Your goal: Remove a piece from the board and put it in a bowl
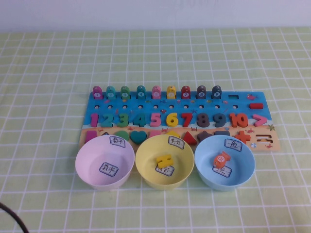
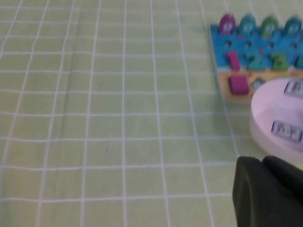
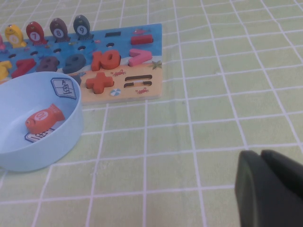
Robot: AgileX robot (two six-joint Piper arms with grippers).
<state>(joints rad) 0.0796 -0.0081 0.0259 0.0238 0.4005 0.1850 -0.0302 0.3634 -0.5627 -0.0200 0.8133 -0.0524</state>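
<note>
My left gripper is well above and my right gripper is low over the light green checked tablecloth (image 1: 43, 73), and neither one shows in the high view. My left gripper (image 2: 263, 189) is a dark shape near the pale pink round plastic bowl (image 1: 104, 162), on the outer side of it. My right gripper (image 3: 261, 189) is over bare cloth, well apart from the light blue round plastic bowl with white labels (image 1: 224, 182), on its outer side. Both grippers are clenched. Nothing is seen in either of them.

The small magenta-purple fish-like token with a pale round mark (image 1: 97, 91) stands upright at the left end of the far row on the flat blue puzzle board with a tan strip (image 1: 243, 103). A teal token (image 1: 111, 91) is just beside it, and the other tokens follow in a line to the right.

Three bowls stand in a row at the near edge of the board and hide part of the tan strip. The pink bowl is on the left, on the same side as the magenta token. The yellow round plastic bowl (image 1: 146, 167) is in the middle and holds a yellow piece (image 1: 164, 159). The light blue bowl is on the right, and an orange fish-like token (image 1: 222, 158) lies in it on the bottom label.
</note>
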